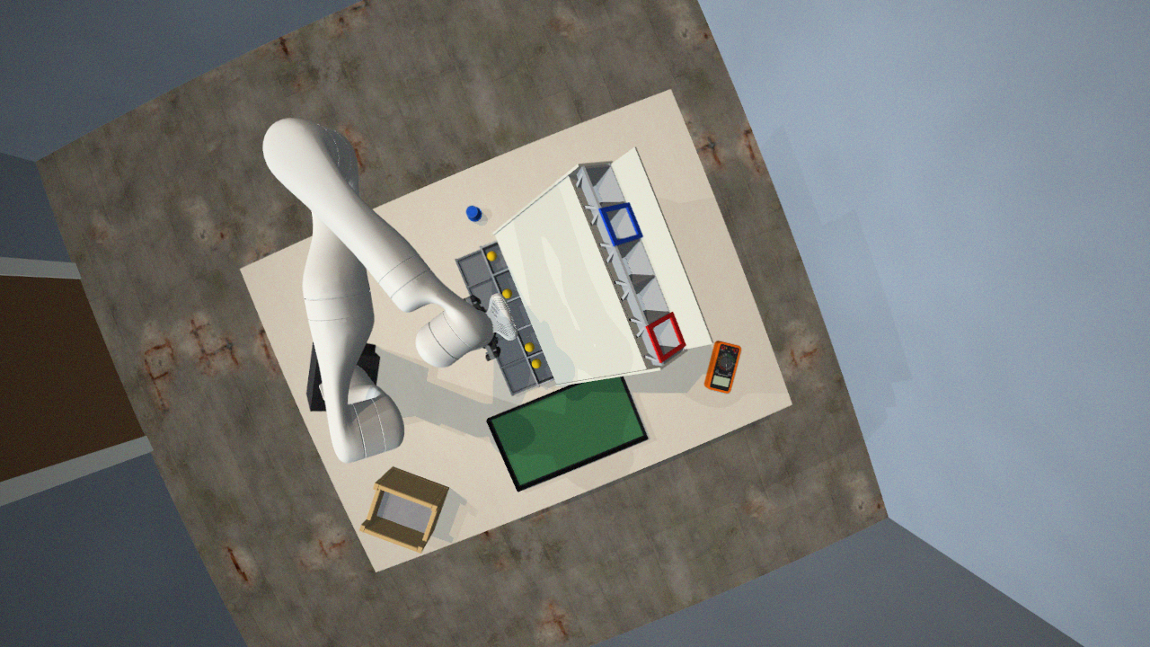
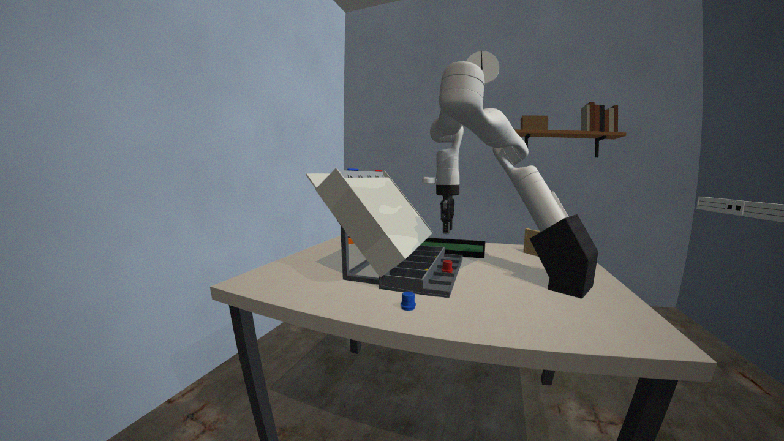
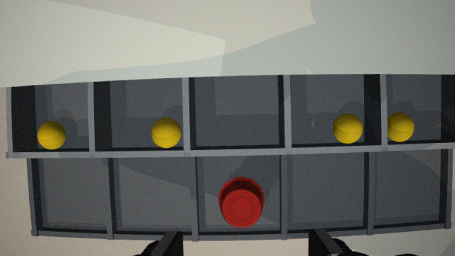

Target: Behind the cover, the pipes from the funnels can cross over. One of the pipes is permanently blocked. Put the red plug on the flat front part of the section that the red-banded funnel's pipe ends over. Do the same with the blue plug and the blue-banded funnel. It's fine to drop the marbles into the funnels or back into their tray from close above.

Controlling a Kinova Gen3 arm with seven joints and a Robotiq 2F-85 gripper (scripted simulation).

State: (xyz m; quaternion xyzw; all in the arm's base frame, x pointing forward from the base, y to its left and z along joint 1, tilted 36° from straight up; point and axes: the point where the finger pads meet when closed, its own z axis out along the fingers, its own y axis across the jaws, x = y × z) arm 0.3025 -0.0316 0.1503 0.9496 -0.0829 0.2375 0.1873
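Note:
The red plug (image 2: 447, 266) (image 3: 242, 208) stands upright on the flat front part of the middle section. My gripper (image 2: 446, 231) (image 3: 245, 243) is open and empty, above the front sections, clear of the plug. The blue plug (image 1: 473, 213) (image 2: 407, 301) stands upright on the table beside the sections. Yellow marbles (image 3: 51, 135) (image 3: 166, 132) (image 3: 348, 128) (image 3: 400, 126) lie in the four outer rear compartments; the middle one shows none. The blue-banded funnel (image 1: 605, 226) and the red-banded funnel (image 1: 652, 341) are at the top of the rack. The cover (image 1: 562, 281) (image 2: 383, 219) hides the pipes.
The green marble tray (image 1: 562, 438) (image 2: 465, 247) shows no marbles and lies beside the rack. An orange multimeter (image 1: 723, 367) lies behind the tray, near the rack's red-funnel end. A wooden box-like frame (image 1: 413, 483) stands at the table's near corner, past the robot's base.

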